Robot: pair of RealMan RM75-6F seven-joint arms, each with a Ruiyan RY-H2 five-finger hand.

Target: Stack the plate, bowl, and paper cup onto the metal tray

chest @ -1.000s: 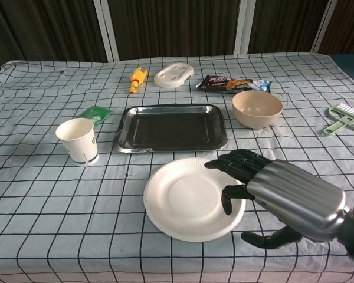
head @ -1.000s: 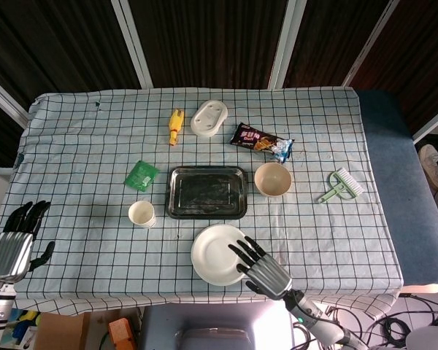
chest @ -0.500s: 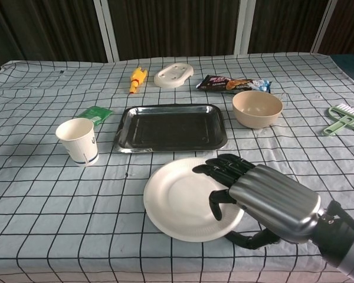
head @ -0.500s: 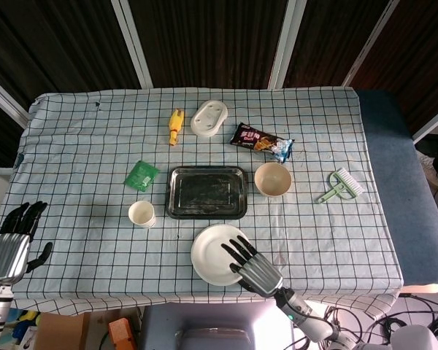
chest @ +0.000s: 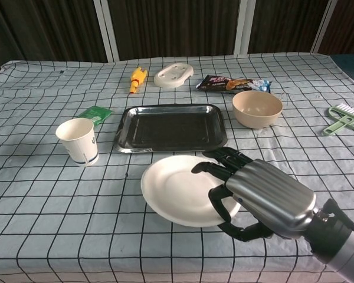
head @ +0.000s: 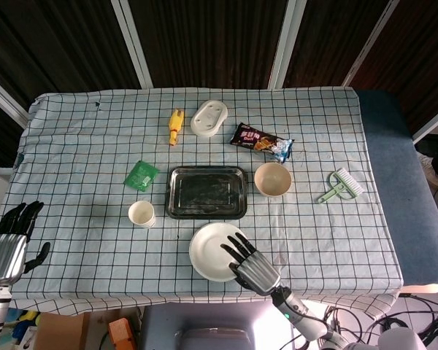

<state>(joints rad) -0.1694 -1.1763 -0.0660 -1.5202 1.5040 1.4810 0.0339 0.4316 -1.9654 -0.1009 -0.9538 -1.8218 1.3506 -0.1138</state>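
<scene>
From the head view, the worktop [head: 73,146] carries a checked cloth with the metal tray [head: 206,192] near its middle. The paper cup [head: 141,213] stands upright just off the tray's left side, toward the near edge, apart from it. The bowl [head: 273,179] sits just beside the tray's right side. The plate [head: 213,249] lies between the tray and the near edge, not on the tray. The right robot hand [head: 250,265] grips the plate at its right rim, with dark fingers [head: 233,250] spread across the plate's top. The left robot hand [head: 9,240] hangs off the near left corner of the worktop, fingers apart and holding nothing. Toward the far edge lie a yellow toy [head: 175,126], a white oval dish [head: 209,118] and a snack packet [head: 261,141]. A green packet [head: 141,175] lies left of the tray, and a green brush [head: 340,184] lies toward the right edge.

From the chest view, the plate [chest: 177,188] is tilted, its right side lifted where the right robot hand [chest: 256,194] holds it; fingers [chest: 215,167] lie over the top and the thumb curls under the rim. The plate's far rim is close to the tray's [chest: 171,127] near edge. The cup [chest: 77,140] stands left of the tray, and the bowl [chest: 257,108] stands at the tray's far right corner. The left robot hand does not show here. The yellow toy [chest: 137,78], white dish [chest: 173,75], snack packet [chest: 232,84], green packet [chest: 94,113] and brush [chest: 345,118] also show here.
</scene>
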